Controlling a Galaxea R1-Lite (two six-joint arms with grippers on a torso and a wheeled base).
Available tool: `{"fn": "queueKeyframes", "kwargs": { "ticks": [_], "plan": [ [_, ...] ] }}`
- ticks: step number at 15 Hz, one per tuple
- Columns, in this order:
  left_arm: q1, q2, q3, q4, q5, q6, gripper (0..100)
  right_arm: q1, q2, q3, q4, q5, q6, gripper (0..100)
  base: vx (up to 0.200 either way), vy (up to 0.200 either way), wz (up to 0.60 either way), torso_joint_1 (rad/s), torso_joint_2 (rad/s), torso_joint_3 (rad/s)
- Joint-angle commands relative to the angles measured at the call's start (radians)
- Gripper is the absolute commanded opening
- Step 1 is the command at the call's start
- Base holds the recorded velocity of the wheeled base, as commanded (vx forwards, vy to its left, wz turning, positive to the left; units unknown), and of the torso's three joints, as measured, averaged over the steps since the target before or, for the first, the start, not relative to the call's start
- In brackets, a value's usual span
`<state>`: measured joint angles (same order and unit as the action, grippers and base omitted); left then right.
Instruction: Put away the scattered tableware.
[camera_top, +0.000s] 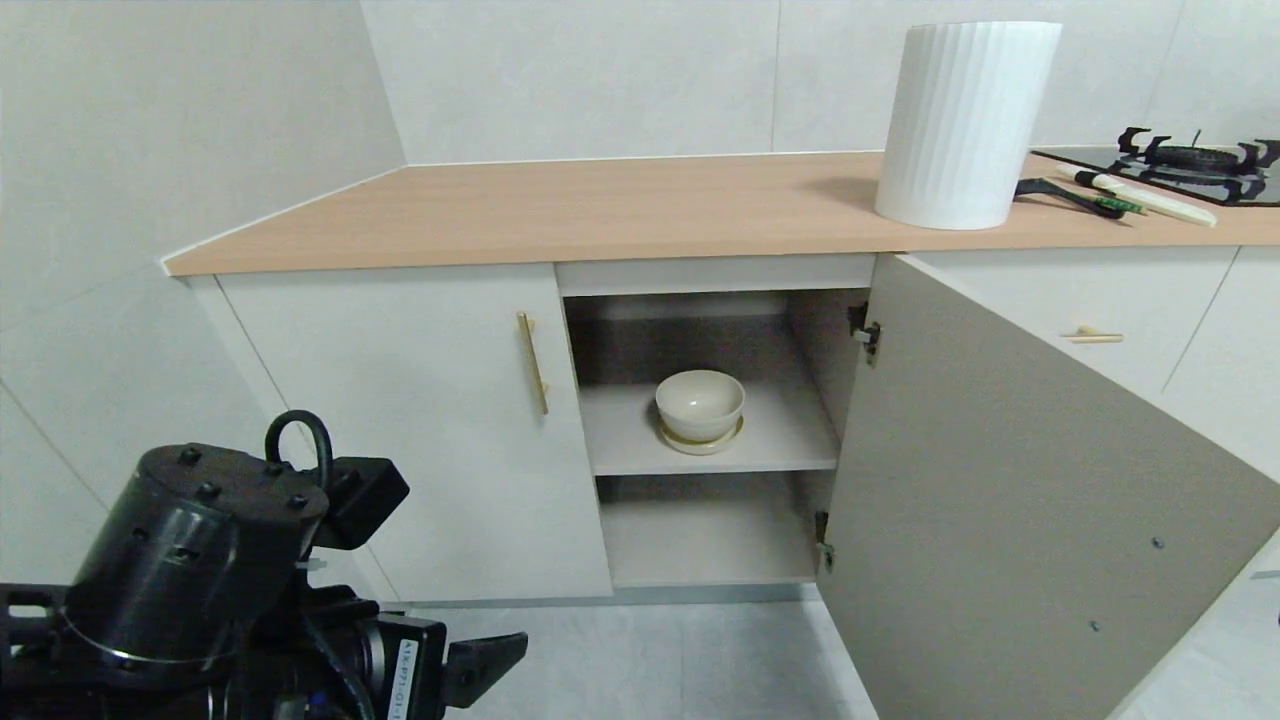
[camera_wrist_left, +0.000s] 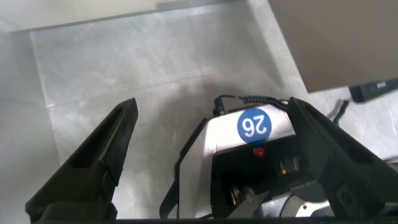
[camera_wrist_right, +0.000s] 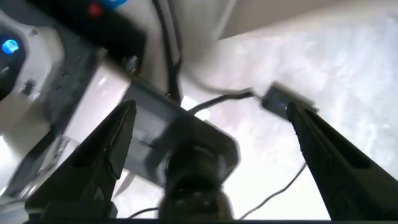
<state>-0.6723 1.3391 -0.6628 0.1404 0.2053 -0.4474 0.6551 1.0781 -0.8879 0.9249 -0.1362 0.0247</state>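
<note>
A cream bowl (camera_top: 700, 402) rests on a small plate (camera_top: 700, 438) on the upper shelf (camera_top: 760, 440) of the open cabinet. On the worktop at the far right lie chopsticks and utensils (camera_top: 1130, 195) beside the hob. My left arm hangs low at the lower left of the head view, one fingertip (camera_top: 485, 658) sticking out over the floor. In the left wrist view my left gripper (camera_wrist_left: 214, 130) is open above the floor with nothing between its fingers. My right gripper (camera_wrist_right: 208, 134) is open too, hanging over cables and the floor.
The cabinet door (camera_top: 1010, 500) swings wide open toward me on the right. A tall white ribbed container (camera_top: 965, 125) stands on the wooden worktop (camera_top: 560, 205). A black hob grate (camera_top: 1200, 160) sits at the far right. The left door (camera_top: 420, 420) is closed.
</note>
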Motion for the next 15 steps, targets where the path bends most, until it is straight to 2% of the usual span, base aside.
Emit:
{"fn": "queueKeyframes", "kwargs": {
  "ticks": [1, 3, 7, 8, 9, 12, 15],
  "plan": [
    [0.000, 0.000, 0.000, 0.001, 0.000, 0.000, 100, -0.052, -0.029, 0.000, -0.006, -0.071, 0.000, 100, 0.000, 0.000, 0.00, 0.000, 0.00, 0.000],
    [0.000, 0.000, 0.000, 0.001, 0.000, 0.000, 100, -0.144, -0.020, -0.022, -0.009, -0.128, 0.000, 100, 0.000, 0.000, 0.00, 0.000, 0.00, 0.000],
    [0.000, 0.002, 0.002, 0.001, -0.001, 0.000, 100, -0.341, 0.003, -0.066, -0.046, -0.158, -0.014, 100, 0.000, 0.000, 0.00, 0.000, 0.00, 0.000],
    [0.000, 0.003, 0.002, 0.001, -0.001, 0.000, 100, -0.365, 0.005, -0.069, -0.051, -0.163, -0.028, 100, 0.000, 0.000, 0.00, 0.000, 0.00, 0.000],
    [0.000, 0.003, 0.002, 0.001, -0.001, 0.000, 100, -0.433, 0.010, -0.069, -0.061, -0.164, -0.058, 100, 0.000, 0.000, 0.00, 0.000, 0.00, 0.000],
    [0.000, 0.002, 0.002, 0.001, -0.001, 0.000, 100, -0.557, 0.033, -0.060, -0.118, -0.161, -0.131, 100, 0.000, 0.000, 0.00, 0.000, 0.00, 0.000],
    [0.000, 0.003, 0.002, 0.001, -0.001, 0.000, 100, -0.672, 0.089, -0.057, -0.210, -0.151, -0.132, 100, 0.000, 0.000, 0.00, 0.000, 0.00, 0.000]
  ]
}}
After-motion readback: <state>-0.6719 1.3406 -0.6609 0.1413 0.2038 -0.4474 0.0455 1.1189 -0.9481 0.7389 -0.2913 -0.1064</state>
